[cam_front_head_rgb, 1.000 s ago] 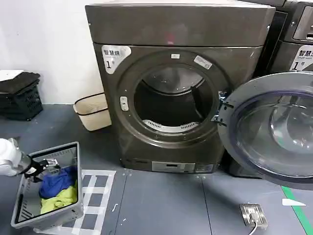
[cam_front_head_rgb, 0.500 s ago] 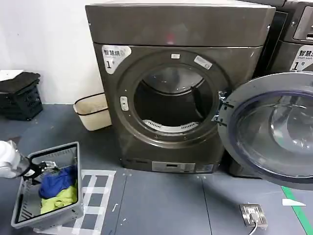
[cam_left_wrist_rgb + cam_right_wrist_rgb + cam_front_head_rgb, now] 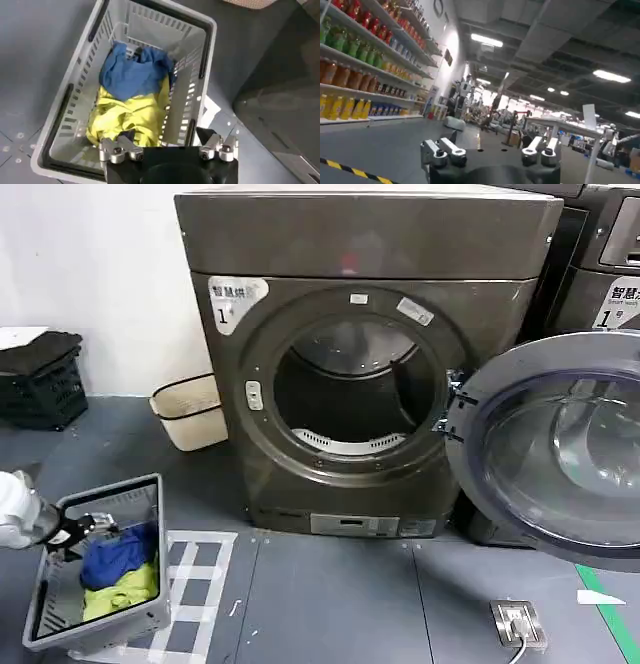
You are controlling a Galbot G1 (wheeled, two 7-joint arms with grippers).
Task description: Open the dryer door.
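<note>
Head view: the round chrome-rimmed, dark-glass dryer door [image 3: 560, 449] stands swung wide open at the right of the bronze-grey dryer [image 3: 360, 354]. At near left, the left gripper [image 3: 88, 527], fingers spread and empty, hovers over a grey plastic basket [image 3: 150, 609] holding blue and yellow clothes [image 3: 118, 569]. The right gripper [image 3: 490, 152] is open too, pointing away across the room.

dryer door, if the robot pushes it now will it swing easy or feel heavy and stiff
The dryer door probably swings rather than flexes: it hangs wide open from hinges at its left edge. Its wide rim and glass centre suggest real weight. The smooth rim may be slippery for fingers.
</note>
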